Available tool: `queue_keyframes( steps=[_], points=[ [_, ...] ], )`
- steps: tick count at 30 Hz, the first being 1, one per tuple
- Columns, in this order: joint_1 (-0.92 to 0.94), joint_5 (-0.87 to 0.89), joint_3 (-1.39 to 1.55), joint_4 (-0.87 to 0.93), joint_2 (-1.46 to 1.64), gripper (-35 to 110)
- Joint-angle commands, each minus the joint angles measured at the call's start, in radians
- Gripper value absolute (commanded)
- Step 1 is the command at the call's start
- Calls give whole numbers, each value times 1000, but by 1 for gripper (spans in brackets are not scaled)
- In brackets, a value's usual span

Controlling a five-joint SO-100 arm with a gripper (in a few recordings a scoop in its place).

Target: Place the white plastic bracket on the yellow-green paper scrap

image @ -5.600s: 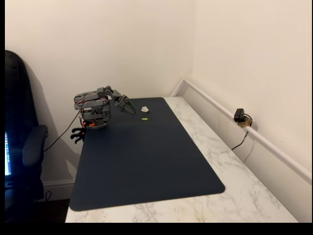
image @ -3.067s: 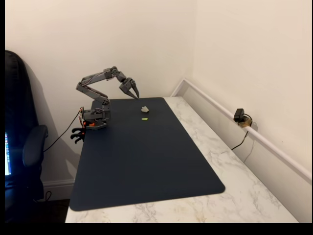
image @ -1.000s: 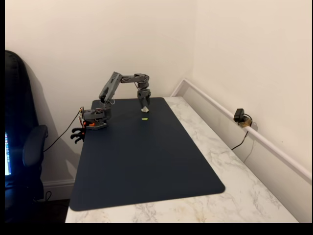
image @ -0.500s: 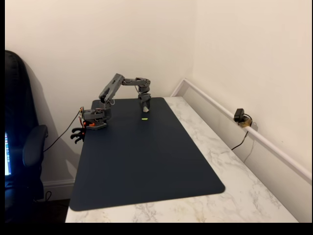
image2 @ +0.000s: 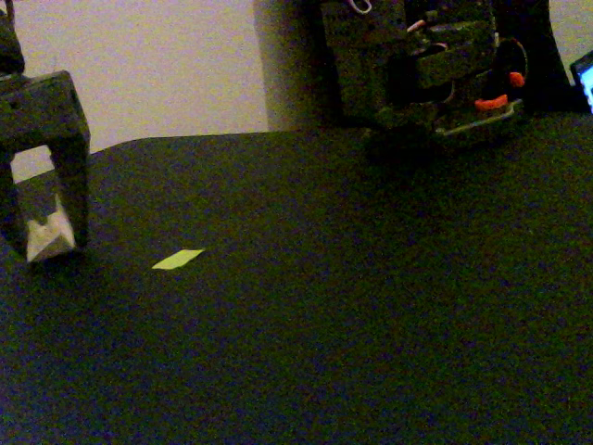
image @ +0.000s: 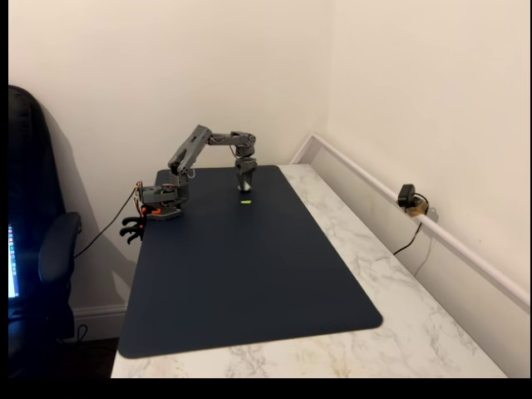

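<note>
Pale walls and a marble-look table (image: 432,332) frame the dark mat (image: 249,274) where the work goes on. Over the last few seconds the arm has unfolded from its tucked pose by its base (image: 162,204), swung out, and come down over the spot where the white bracket lay; in the last half second it has barely moved. In the low fixed view the gripper (image2: 42,236) now stands upright on the mat with the white bracket (image2: 46,236) between its two fingers, low down, apparently at mat level. Whether the fingers are already pinching it or just straddling it I cannot tell. The yellow-green paper scrap (image2: 178,259) lies flat at about 4 o'clock from the gripper, near but apart. Judging by this, the pickup is under way, with a short carry to follow.
</note>
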Motion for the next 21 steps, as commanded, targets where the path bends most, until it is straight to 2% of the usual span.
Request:
queue_keyframes(
  steps=[1, 5, 12, 21],
  points=[
    [-15, -17, 63, 17, 224, 0],
    [-97, 3, 149, 3, 385, 0],
    [-198, 17, 503, -181, 781, 0],
    [-365, 48, 543, -146, 821, 0]
  ],
)
